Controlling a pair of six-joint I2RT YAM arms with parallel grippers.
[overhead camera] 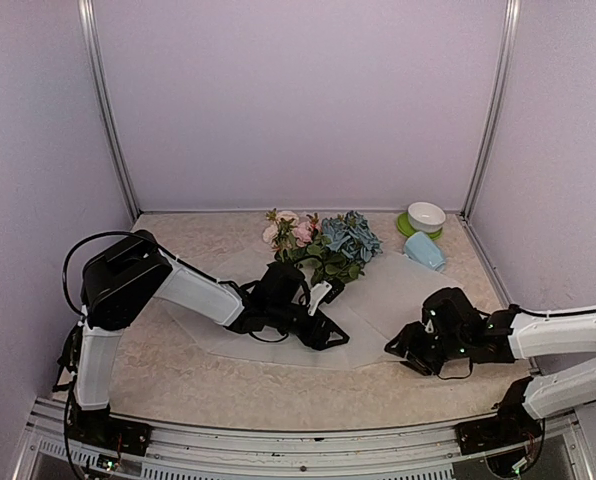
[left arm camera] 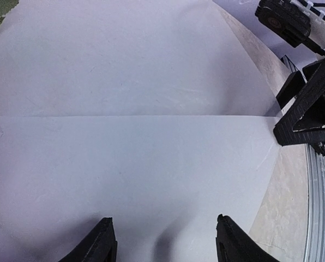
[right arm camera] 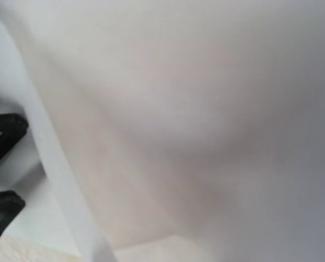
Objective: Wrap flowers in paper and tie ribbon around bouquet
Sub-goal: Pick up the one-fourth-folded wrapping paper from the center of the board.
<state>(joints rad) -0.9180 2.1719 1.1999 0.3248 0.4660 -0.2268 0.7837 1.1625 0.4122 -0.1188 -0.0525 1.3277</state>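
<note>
- left gripper: jaws apart, tips down near the middle of the paper; nothing clamped.
- flowers: lying at the paper's far edge, not yet wrapped.
- right gripper: at the paper's near right corner; jaws apart.
- step judged: starting the fold. next needs a firm pinch on that corner.

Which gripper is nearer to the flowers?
Left. The left gripper sits just in front of the flowers, over the paper; the right gripper is farther off, at the paper's right near edge.

Left gripper low, jaws apart; right gripper low too.
</note>
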